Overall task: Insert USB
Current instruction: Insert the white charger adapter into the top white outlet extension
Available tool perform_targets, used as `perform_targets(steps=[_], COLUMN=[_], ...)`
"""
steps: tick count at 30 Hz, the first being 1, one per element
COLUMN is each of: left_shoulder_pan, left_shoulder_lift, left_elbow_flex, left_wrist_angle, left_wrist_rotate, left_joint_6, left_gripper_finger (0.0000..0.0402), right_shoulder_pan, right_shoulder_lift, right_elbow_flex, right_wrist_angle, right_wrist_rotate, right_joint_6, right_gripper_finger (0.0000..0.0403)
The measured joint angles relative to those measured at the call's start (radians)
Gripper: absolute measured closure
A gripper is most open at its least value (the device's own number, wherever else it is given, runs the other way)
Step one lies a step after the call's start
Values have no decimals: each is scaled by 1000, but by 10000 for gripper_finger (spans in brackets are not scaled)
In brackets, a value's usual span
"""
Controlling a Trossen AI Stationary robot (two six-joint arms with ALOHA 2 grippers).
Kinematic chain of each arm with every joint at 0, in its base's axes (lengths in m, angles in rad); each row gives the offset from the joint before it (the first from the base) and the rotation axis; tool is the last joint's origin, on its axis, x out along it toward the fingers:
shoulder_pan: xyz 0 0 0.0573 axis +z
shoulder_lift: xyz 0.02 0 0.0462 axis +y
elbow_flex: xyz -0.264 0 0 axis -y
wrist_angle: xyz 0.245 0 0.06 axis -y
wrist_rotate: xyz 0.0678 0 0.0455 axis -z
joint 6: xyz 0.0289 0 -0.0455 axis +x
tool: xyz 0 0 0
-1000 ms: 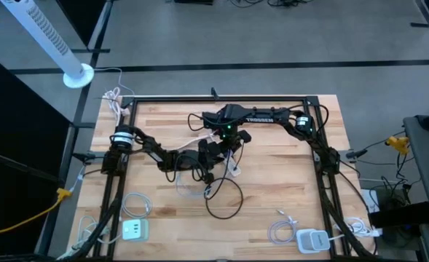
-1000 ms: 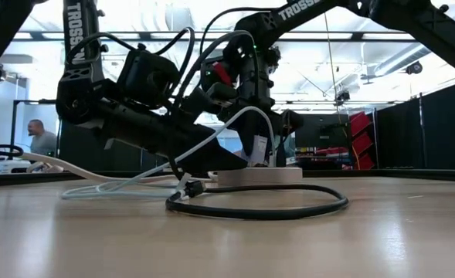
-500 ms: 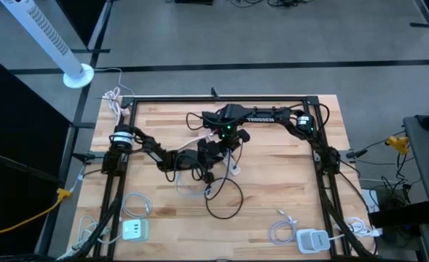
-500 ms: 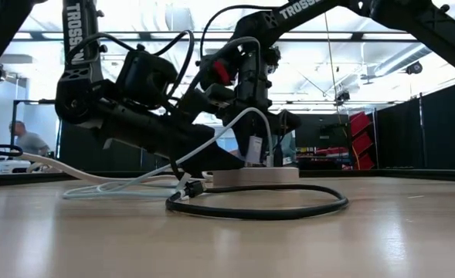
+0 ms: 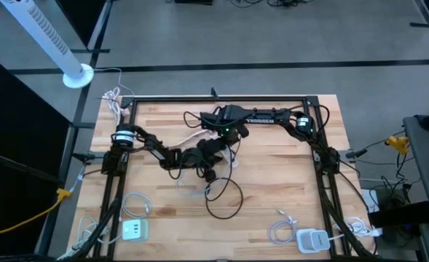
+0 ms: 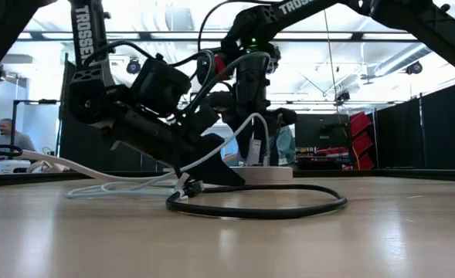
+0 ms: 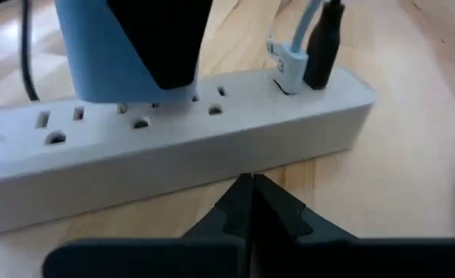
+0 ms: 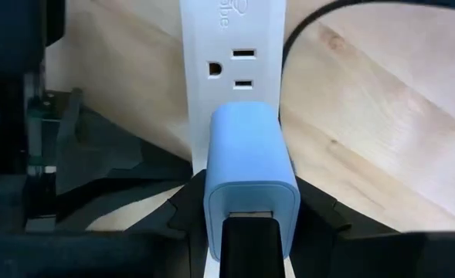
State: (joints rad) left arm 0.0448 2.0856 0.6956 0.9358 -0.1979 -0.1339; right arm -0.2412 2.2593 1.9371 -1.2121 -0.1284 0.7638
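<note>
A white power strip point(image 7: 212, 127) lies on the wooden table near its middle. A blue charger block point(image 8: 250, 174) stands on the strip's socket face. My right gripper point(image 8: 250, 220) points down and is shut on the charger; a dark piece point(image 8: 250, 247) sits at the charger's top. My left gripper point(image 7: 246, 197) is shut and reaches slanting down at the strip's long side. A pale plug point(image 7: 287, 66) and a black plug point(image 7: 324, 46) stick into the strip's end. My left gripper has its shut fingertips point(image 7: 246, 185) at the foot of the strip's long side wall point(image 7: 235, 158), coming slanting down from the table's left. Whether they press on it I cannot tell. My right gripper pinches the charger's two side faces point(image 8: 212, 193) between its fingers, from above, pointing down. The charger stands upright with its underside on the strip's sockets point(image 7: 138, 116).
A black cable point(image 6: 258, 208) loops on the table near the strip and a white cable point(image 6: 134, 181) trails toward the left. Two spare chargers with coiled cables point(image 5: 134, 231) point(image 5: 312, 240) lie at the near corners. A person point(image 6: 3, 139) is beyond the table.
My left gripper has rolled and crept lower toward the strip's side. My right gripper has turned a little about the charger and shifted slightly toward the table's far side.
</note>
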Motion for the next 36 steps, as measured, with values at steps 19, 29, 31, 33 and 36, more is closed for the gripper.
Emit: perform_targets(steps=[19, 29, 31, 33, 36], left_shoulder_pan=[6, 6, 6, 6, 14], left_shoulder_lift=[-8, -9, -9, -9, -9], left_elbow_flex=[-83, -44, -33, -22, -4], left_wrist_angle=[215, 236, 251, 257, 252], left_wrist_rotate=[-31, -101, -110, -110, -107], left_joint_6=[23, 95, 129, 157, 189], left_gripper_finger=[402, 402, 402, 402, 402], right_shoulder_pan=[-27, -25, -23, -21, -19], right_shoulder_lift=[42, 53, 50, 39, 20], right_elbow_flex=[-20, 7, 20, 24, 27], right_wrist_angle=[-142, -166, -184, -193, -185], right_wrist_rotate=[20, 20, 32, 51, 61], right_joint_6=[-92, -199, -214, -232, -244], right_gripper_finger=[289, 289, 289, 289, 289])
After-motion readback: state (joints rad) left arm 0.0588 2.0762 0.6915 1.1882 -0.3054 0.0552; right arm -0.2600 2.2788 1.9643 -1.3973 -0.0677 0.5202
